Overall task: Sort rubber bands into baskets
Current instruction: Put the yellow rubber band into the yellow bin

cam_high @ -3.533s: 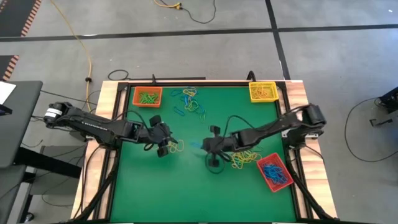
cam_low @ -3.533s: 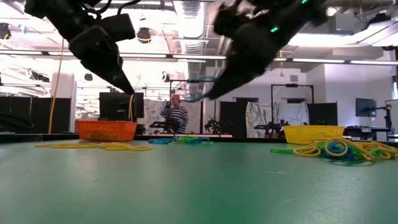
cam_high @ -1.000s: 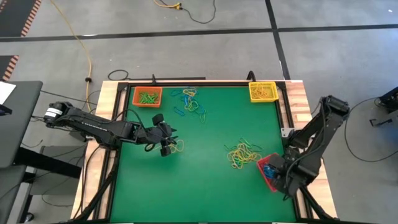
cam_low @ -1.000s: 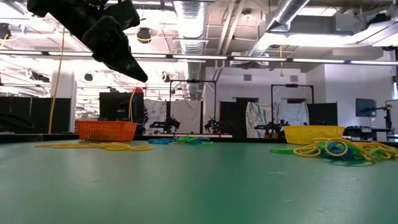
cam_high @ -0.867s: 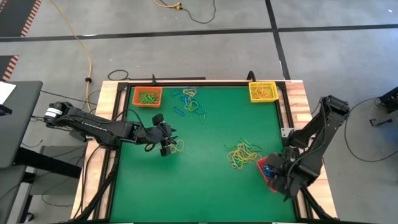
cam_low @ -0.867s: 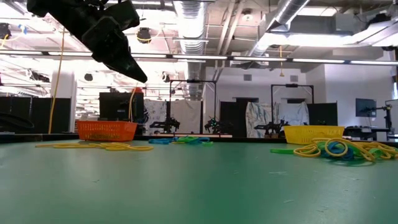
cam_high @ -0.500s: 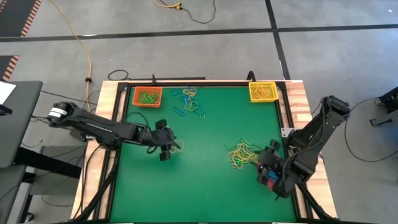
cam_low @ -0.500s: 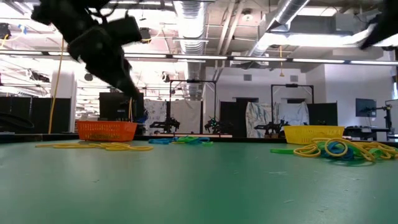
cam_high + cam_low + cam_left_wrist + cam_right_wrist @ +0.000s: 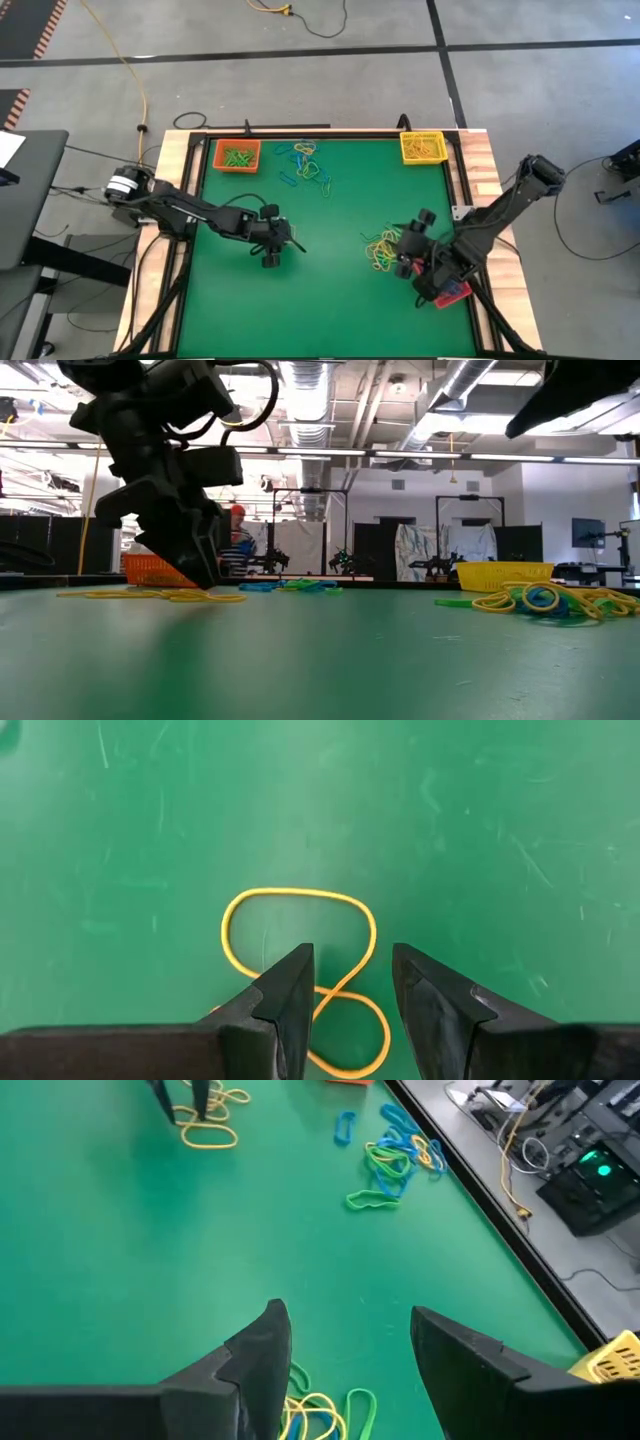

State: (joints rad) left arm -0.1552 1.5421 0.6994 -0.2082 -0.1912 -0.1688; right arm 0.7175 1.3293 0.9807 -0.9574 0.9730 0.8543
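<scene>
Yellow rubber band [image 9: 300, 955] is lying between the left gripper [image 9: 350, 985]'s parted fingers; lowering squarely before closing seems advisable. Right gripper [image 9: 345, 1355] is hovering part open.

Left gripper [image 9: 348, 982] low – right gripper [image 9: 345, 1350] raised, both part open.

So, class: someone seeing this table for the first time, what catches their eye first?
The left hand, low over the green table, its open fingers straddling a twisted yellow rubber band. Next, the orange basket and yellow basket at the far corners, with a tangled heap of bands by the right hand.
</scene>
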